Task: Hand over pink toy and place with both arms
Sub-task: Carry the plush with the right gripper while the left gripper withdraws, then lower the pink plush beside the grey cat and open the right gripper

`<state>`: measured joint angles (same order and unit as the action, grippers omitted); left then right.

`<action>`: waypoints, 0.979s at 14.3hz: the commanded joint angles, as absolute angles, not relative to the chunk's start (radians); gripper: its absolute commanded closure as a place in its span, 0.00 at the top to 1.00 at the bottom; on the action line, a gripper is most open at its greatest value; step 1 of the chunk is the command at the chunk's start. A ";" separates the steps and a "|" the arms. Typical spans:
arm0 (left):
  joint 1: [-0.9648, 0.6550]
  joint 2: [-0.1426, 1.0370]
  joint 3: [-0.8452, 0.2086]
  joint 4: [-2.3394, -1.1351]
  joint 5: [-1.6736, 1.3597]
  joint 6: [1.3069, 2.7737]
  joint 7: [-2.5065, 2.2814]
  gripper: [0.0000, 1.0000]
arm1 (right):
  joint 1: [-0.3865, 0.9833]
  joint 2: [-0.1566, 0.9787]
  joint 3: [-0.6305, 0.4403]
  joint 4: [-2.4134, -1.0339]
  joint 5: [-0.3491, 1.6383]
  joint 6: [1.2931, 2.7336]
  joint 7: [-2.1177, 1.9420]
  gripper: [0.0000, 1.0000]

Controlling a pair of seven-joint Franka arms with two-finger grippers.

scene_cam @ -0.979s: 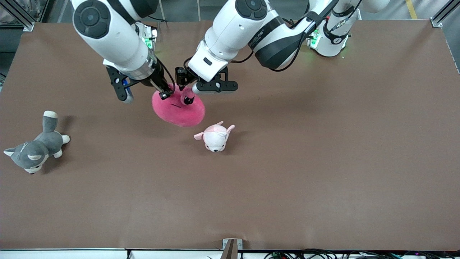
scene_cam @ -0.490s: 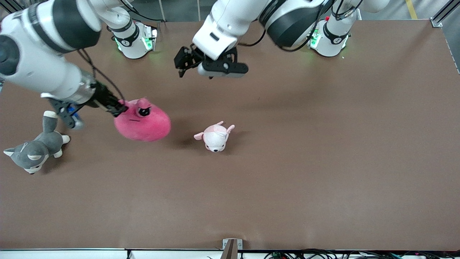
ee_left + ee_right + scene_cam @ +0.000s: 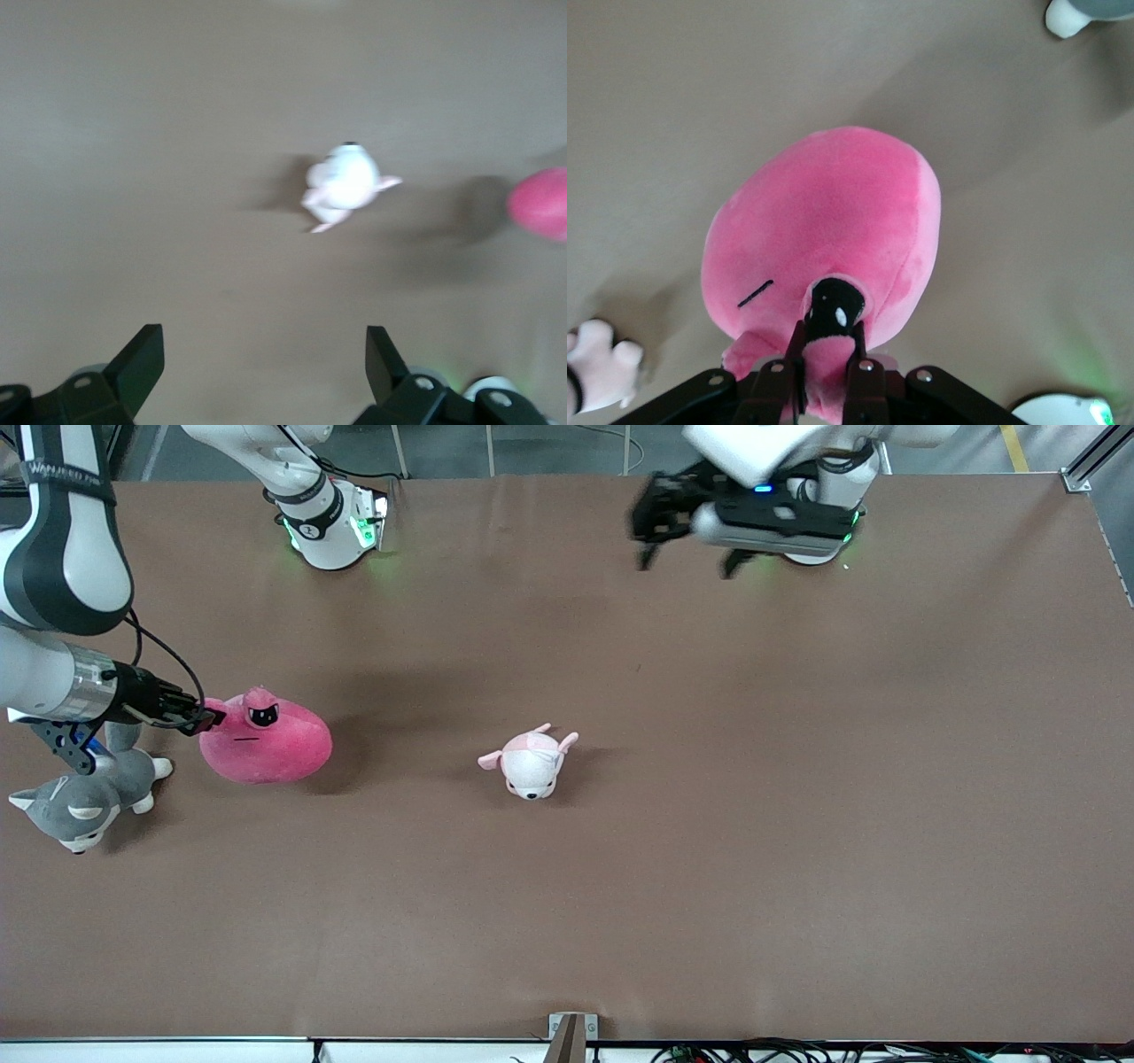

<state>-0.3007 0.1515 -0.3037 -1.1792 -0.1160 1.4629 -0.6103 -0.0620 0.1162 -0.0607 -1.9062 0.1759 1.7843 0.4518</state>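
In the front view we are gripping the pink toy [image 3: 264, 735] with the right gripper [image 3: 205, 717], clenched on a bump at its top, high above the worktop at the right arm's end, beside the grey husky plush [image 3: 84, 797]; the left gripper [image 3: 687, 558] is hanging released over the edge by its base. In the left wrist view our fingers [image 3: 142, 367] are spread wide over bare brown surface, the puppy plush [image 3: 345, 181] well apart. In the right wrist view we are pinching the toy's nub, so the handover looks done and only setting down and letting go remains
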 commanded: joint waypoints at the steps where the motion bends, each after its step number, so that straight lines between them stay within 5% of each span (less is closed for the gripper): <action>1: -0.160 0.112 -0.311 -1.206 -0.112 1.352 -0.365 1.00 | -0.092 0.089 -0.038 -2.003 0.187 1.839 0.393 0.00; 7: 0.012 0.127 -0.311 -1.267 -0.014 1.322 -0.170 1.00 | -0.060 0.124 -0.034 -2.011 0.192 1.896 0.388 0.01; 13: 0.097 0.069 -0.318 -1.491 0.015 1.485 -0.102 1.00 | -0.040 0.196 -0.034 -2.008 0.215 1.974 0.388 0.04; 14: 0.125 0.048 -0.318 -1.541 0.009 1.529 -0.053 1.00 | -0.040 0.201 -0.034 -2.005 0.215 1.983 0.388 0.11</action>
<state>0.0704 0.1278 -0.3056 -1.4189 0.0056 1.4549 -0.1305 -0.0450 0.1994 -0.0312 -2.0020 0.1910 1.9648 0.4015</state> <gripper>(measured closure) 0.000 0.868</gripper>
